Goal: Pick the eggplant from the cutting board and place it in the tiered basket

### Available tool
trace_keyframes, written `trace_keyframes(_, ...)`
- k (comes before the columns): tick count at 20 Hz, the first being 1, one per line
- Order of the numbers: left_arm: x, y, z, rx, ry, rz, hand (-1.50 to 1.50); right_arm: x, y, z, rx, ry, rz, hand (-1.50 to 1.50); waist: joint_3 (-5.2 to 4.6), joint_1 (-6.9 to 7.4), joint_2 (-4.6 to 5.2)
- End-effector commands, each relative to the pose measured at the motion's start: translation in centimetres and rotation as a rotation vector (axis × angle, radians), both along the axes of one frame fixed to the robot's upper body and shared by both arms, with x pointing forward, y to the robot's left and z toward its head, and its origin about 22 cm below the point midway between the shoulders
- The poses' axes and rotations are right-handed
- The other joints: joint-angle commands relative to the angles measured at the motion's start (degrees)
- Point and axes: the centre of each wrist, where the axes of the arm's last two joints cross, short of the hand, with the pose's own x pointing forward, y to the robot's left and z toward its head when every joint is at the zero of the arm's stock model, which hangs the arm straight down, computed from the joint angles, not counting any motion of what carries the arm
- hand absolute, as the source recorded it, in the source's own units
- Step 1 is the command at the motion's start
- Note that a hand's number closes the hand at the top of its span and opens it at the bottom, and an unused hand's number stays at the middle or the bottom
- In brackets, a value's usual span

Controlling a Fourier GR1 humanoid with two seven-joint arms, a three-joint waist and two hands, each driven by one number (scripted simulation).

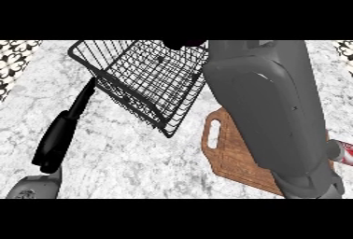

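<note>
The black wire tiered basket [148, 79] stands at the back middle of the counter. My right forearm [269, 107] rises from the lower right and reaches over the basket's right rim. A dark shape [185, 44] shows just past its end at the view's top edge; I cannot tell whether it is my right hand or the eggplant. The wooden cutting board [231, 154] lies under the forearm, and no eggplant shows on its visible part. My left hand [55, 135] lies open at the lower left, its straight fingers pointing toward the basket's left side.
A red and white object [345, 154] peeks out at the right edge beside the board. Patterned tiles [14, 58] border the marble counter at the upper left. Bare counter lies between my left hand and the board.
</note>
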Motion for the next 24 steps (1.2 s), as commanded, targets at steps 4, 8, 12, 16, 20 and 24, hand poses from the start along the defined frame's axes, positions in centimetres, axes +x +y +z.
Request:
trace_keyframes(4, -0.2, -1.8, -0.6, 0.007, -0.005, -0.015, 0.0, 4.4, 3.5, -3.7, 0.086, 0.089, -0.095, 1.5, -0.01, 1.32, 0.26)
trace_keyframes(8, 1.8, -2.5, 0.6, 0.014, -0.014, -0.021, 0.0, 6.1, 4.0, -5.1, 0.186, 0.038, -0.106, 1.5, -0.02, 1.71, 0.71)
trace_keyframes(12, 1.3, -1.2, 0.1, -0.015, 0.005, -0.039, 0.0, 8.0, 2.8, -6.9, 0.307, 0.057, -0.026, -1.5, 0.0, 2.53, 1.04)
trace_keyframes(16, 0.7, -1.6, 0.3, 0.005, -0.015, -0.067, 0.0, 8.7, 2.7, -9.1, 0.411, -0.011, -0.034, -1.5, 0.0, 4.28, 1.21)
trace_keyframes(20, 0.4, -1.9, 0.6, -0.009, -0.012, -0.071, 0.0, 9.0, 2.1, -9.3, 0.519, -0.19, -0.035, -1.5, 0.06, 3.38, 0.92)
trace_keyframes(24, 0.5, 0.2, -0.5, 0.001, -0.015, -0.012, 0.0, 9.6, 1.5, -6.8, 0.55, -0.347, -0.19, -1.5, -0.01, 0.19, 0.36)
